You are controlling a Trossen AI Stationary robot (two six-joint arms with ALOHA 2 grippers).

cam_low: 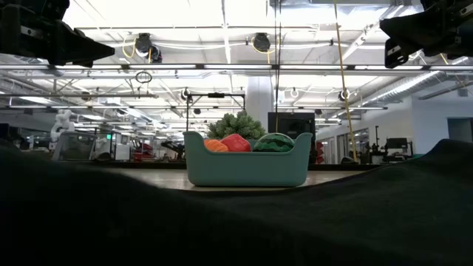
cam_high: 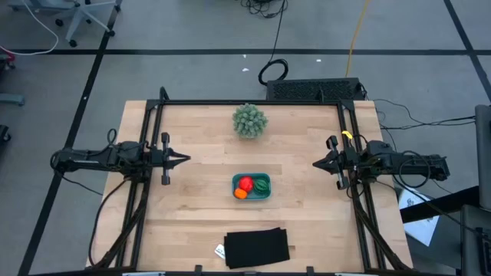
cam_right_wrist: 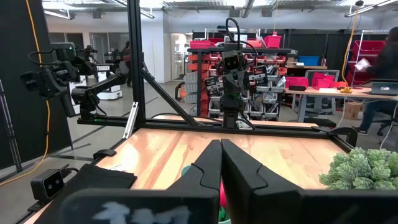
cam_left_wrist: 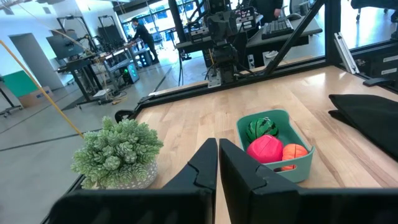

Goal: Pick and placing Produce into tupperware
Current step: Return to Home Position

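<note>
Grey taped floor [cam_high: 192, 31]; bright ceiling lights [cam_low: 222, 18]; red bins [cam_right_wrist: 320, 79] beyond

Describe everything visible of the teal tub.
The shallow teal-blue rectangular plastic tub with rounded corners sits upright, lidless, on the wooden table, near its middle. Inside lie a red lumpy toy, an orange ball and a dark green striped piece. The left gripper and right gripper hang apart from it.

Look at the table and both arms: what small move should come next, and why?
Probably just park both arms: the red piece, orange ball and green striped piece all lie in the teal tub, and the left gripper and right gripper are shut and empty, at opposite sides of the table.
</note>
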